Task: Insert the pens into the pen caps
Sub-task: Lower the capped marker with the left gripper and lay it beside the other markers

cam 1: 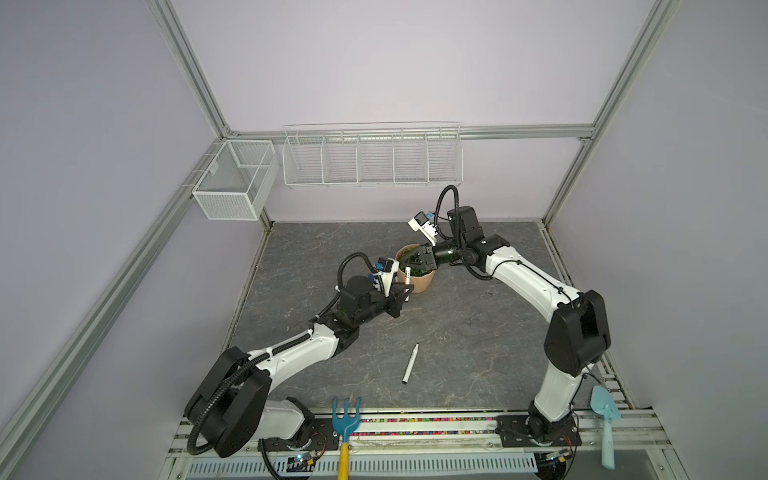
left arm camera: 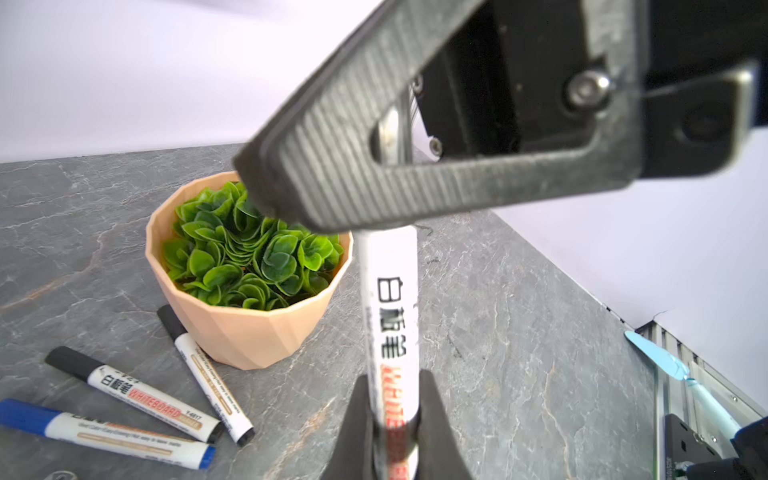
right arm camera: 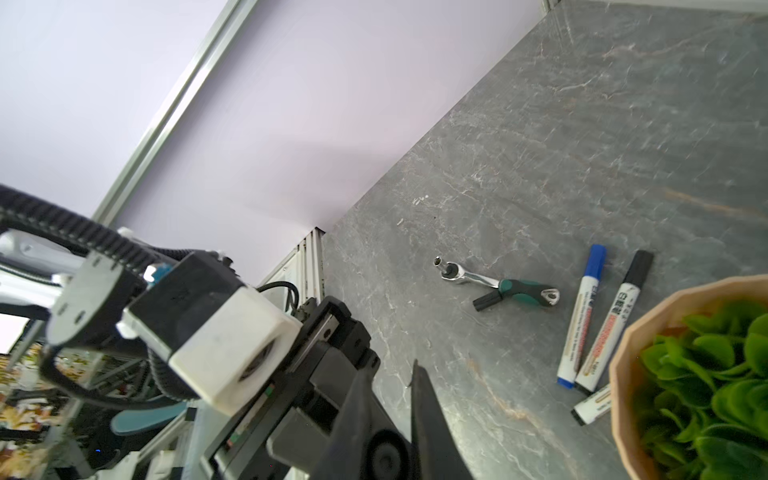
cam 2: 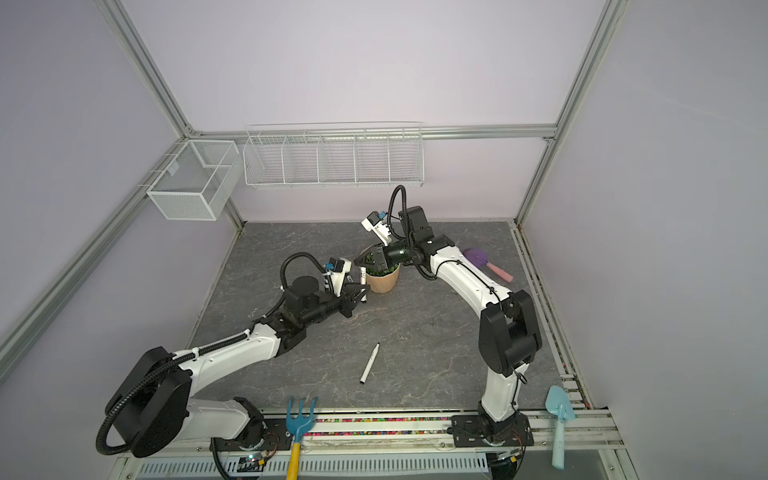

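Note:
My left gripper (left arm camera: 395, 376) is shut on a white pen (left arm camera: 388, 299) beside the plant pot (left arm camera: 245, 328). The pen's far end is hidden behind my right gripper (right arm camera: 390, 368), whose jaws stand a narrow gap apart. I cannot see what lies between them. In both top views the grippers (cam 1: 405, 291) (cam 1: 415, 261) meet at the pot. Three capped pens lie by the pot, two with black caps (left arm camera: 133, 390) (left arm camera: 203, 370) and one with a blue cap (left arm camera: 104, 434). One bare pen (cam 1: 410, 363) lies mid-table. A loose black pen cap (right arm camera: 488, 300) rests against the wrench.
A green-handled ratchet wrench (right arm camera: 498, 284) lies on the left part of the table. A blue rake (cam 1: 345, 419) and a pale blue trowel (cam 1: 606, 411) sit at the front rail. A purple brush with a pink handle (cam 2: 486, 262) lies at the right. Wire baskets (cam 1: 372, 156) hang on the back wall.

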